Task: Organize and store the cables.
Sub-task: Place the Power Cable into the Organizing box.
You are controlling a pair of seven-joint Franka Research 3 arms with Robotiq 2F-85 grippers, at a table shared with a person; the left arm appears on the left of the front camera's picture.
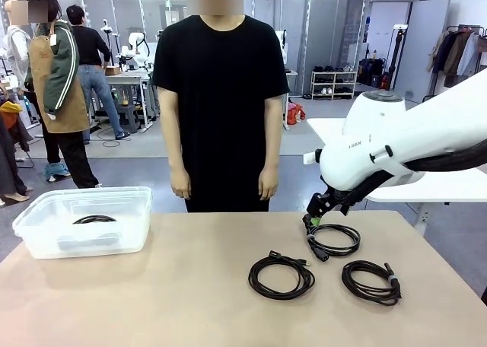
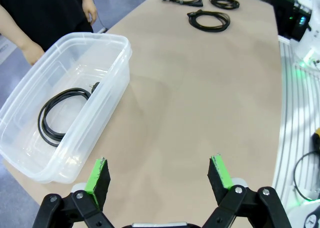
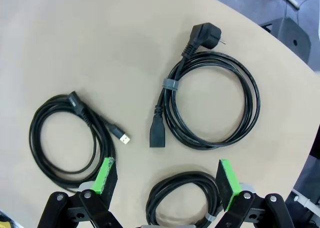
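Right now three cables (image 3: 210, 108) lie coiled near one another on the surface (image 1: 190, 286), with a fourth cable (image 2: 62, 113) in the clear bin (image 2: 107, 43). The right arm's fingers (image 3: 106, 175) hover spread over the nearest coil (image 3: 182, 198); the left arm's fingers (image 2: 97, 180) gape empty. Pinching a single strand could unspool that coil or drag a neighbour.

White right arm (image 1: 411, 134) with thick black hose (image 1: 449, 163); black jaws, green pads (image 2: 97, 175).

In the right wrist view the bottom edge cuts off the thin black coiled cable (image 3: 182, 178) nearest the camera.
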